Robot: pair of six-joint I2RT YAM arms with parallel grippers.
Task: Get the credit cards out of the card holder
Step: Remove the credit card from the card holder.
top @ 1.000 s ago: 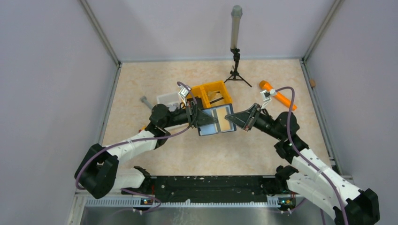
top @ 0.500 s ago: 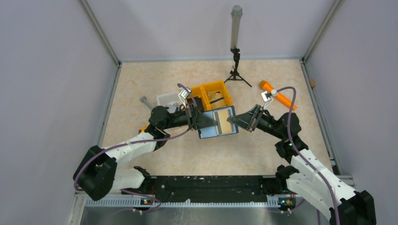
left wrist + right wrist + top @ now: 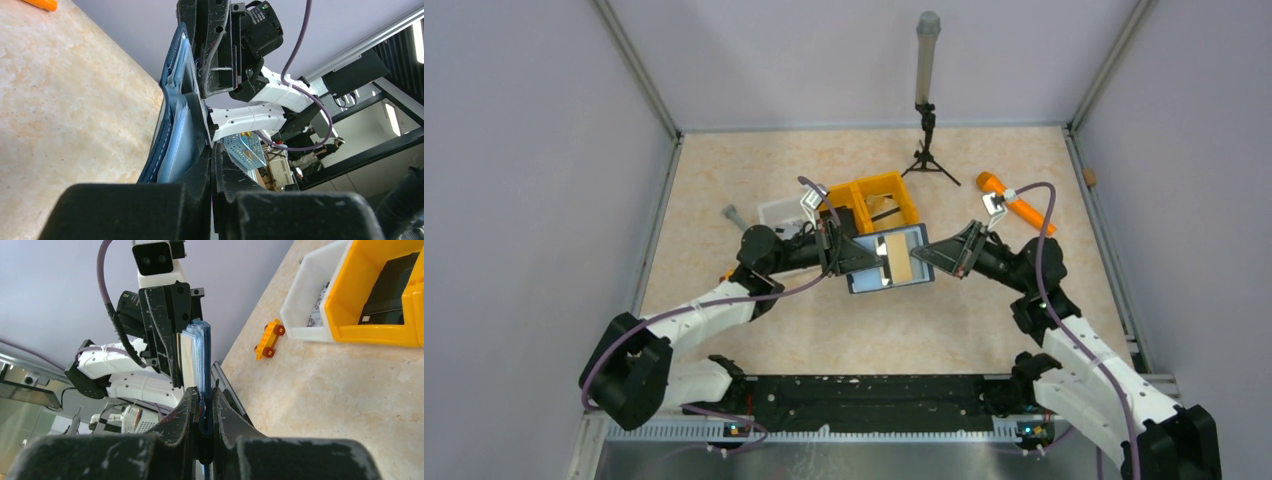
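Note:
The card holder (image 3: 890,287), a navy folding wallet, hangs open above the table between both arms, its pale inner face (image 3: 176,127) upward. My right gripper (image 3: 927,258) is shut on its right edge (image 3: 202,355). My left gripper (image 3: 874,258) is shut at the holder's left half, with a thin edge showing between its fingers. A silvery credit card (image 3: 887,258) stands bright right at those fingertips and lies against the holder (image 3: 186,357). A tan-orange credit card (image 3: 905,264) sits in the right pocket.
Behind the holder stands a yellow bin (image 3: 894,190) holding a black block (image 3: 856,218), with a white tray (image 3: 776,210) to its left. An orange object (image 3: 1016,207) lies at the right, a small tripod (image 3: 927,140) at the back, a yellow toy car (image 3: 268,338) near the tray.
My left gripper has closed fully at the holder's left half. A bright silvery card now shows at its tips. Holder and both arms stayed about where they were in the view.

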